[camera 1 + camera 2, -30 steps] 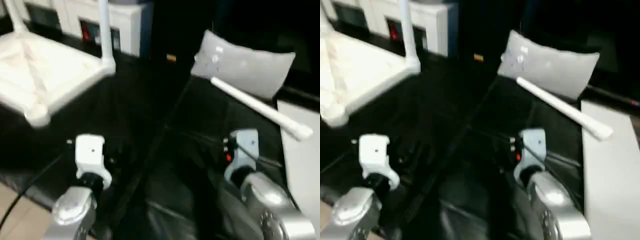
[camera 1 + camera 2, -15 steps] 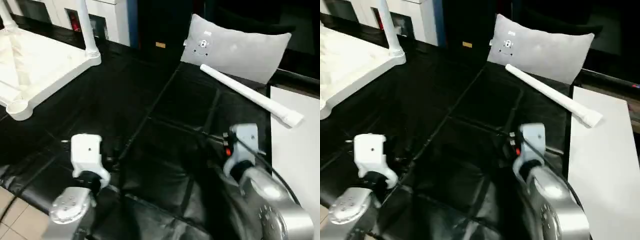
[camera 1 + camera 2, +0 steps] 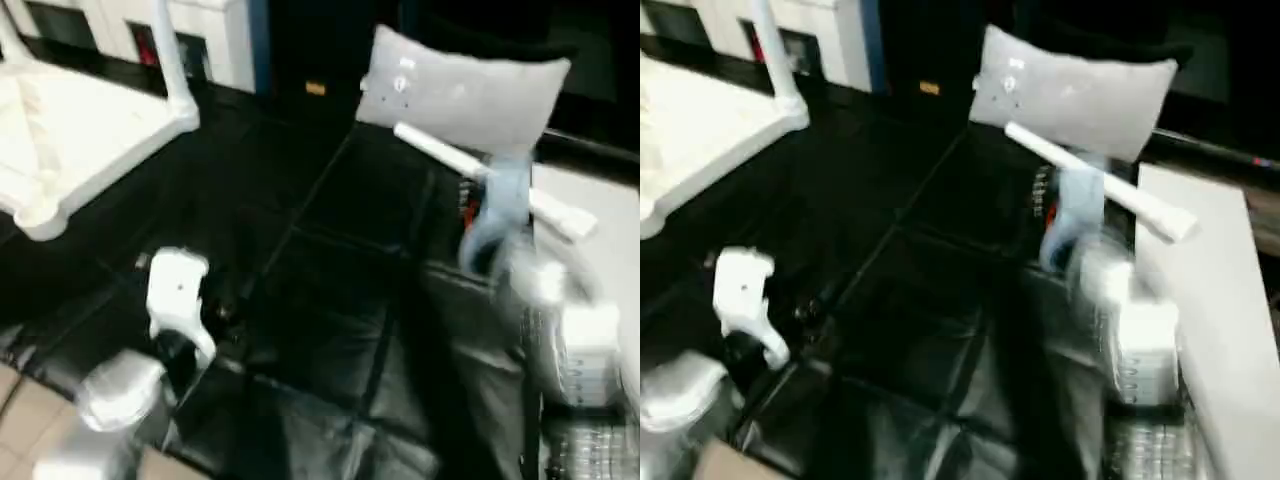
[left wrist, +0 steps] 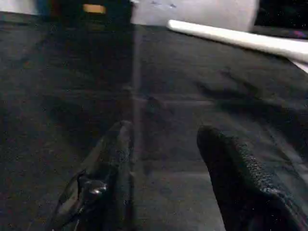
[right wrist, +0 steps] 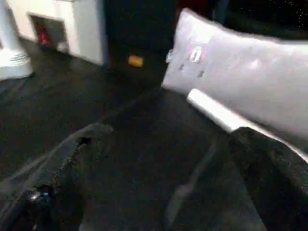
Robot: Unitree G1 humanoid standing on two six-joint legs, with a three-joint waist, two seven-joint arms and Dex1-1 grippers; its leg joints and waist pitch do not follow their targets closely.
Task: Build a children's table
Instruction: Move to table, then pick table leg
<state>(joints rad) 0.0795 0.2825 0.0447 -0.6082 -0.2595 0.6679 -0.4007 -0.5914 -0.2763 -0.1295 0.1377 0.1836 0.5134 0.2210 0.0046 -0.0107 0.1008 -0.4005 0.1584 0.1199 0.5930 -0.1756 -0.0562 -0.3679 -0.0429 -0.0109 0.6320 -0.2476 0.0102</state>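
the right pincer (image 5: 163, 178) stood wide apart and empty, its two black fingers (image 5: 72, 163) splayed over the black mat (image 3: 330, 300), aimed toward a loose white leg (image 5: 216, 113) that lay just ahead. in the head views the right arm (image 3: 545, 300) reached forward, blurred, its wrist crossing in front of that leg (image 3: 440, 152). the leg ran slantwise, its upper end against the grey pillow-like pad (image 3: 470, 90) and its flared end (image 3: 1175, 225) resting over the edge of a white board (image 3: 1230, 300) on the right.

the left pincer (image 4: 163, 168) was also open and empty, its fingers (image 4: 231, 168) parted above bare mat, low near the robot's left side, where its white wrist housing (image 3: 178, 290) showed.

the table top (image 3: 70, 140) sat upside down at the far left of the mat, well apart from both pincers. one leg (image 3: 170, 50) stood upright in its far corner socket, another rose at the picture's edge (image 3: 12, 35), and the near corner socket (image 3: 40, 215) was open. behind it stood a white cabinet (image 3: 215, 35).
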